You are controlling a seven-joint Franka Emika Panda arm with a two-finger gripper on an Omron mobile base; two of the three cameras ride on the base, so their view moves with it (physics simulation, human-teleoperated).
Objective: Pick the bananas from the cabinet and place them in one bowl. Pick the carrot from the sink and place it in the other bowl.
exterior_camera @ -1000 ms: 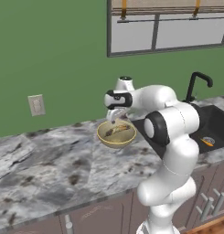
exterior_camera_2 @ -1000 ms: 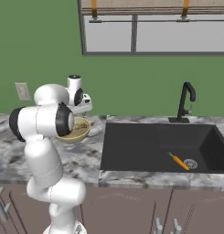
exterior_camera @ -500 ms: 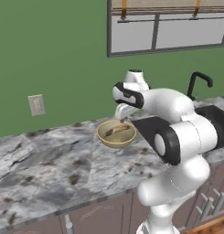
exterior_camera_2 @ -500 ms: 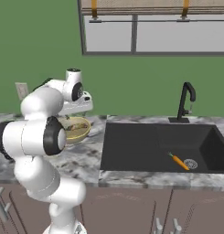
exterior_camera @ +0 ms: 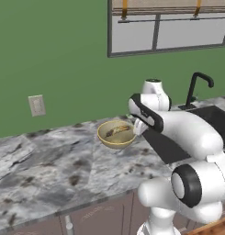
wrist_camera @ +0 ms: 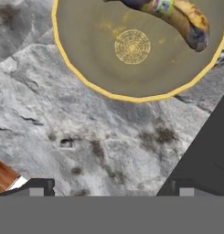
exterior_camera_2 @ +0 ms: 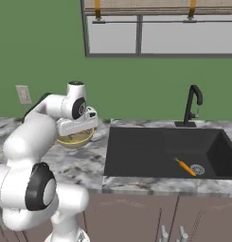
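Observation:
A tan-yellow bowl (exterior_camera: 115, 136) with a bright yellow rim stands on the marble counter left of the sink (exterior_camera_2: 150, 151). A blotched yellow banana (wrist_camera: 179, 16) lies in it, also visible as the banana (exterior_camera: 118, 131) from the left base. My gripper (wrist_camera: 109, 188) is open with nothing between its fingers. It hangs over bare counter between the bowl (wrist_camera: 131, 50) and the sink's dark edge (wrist_camera: 209, 151). From the base, the gripper (exterior_camera: 140, 127) sits just right of the bowl. The orange carrot (exterior_camera_2: 186, 166) lies in the black basin by the silver drain. The other bowl is out of view.
A black gooseneck tap (exterior_camera_2: 193, 101) rises behind the sink. A wall socket (exterior_camera: 36, 105) is on the green wall at the left, and a window (exterior_camera: 169, 27) sits above. Marble counter (exterior_camera: 49, 165) stretches left of the bowl, above drawer fronts (exterior_camera_2: 183, 217).
My hand has swung right, from over the bowl toward the sink's near edge, and the arm's elbow has swept round. The jaws stay open. The banana rests in the bowl.

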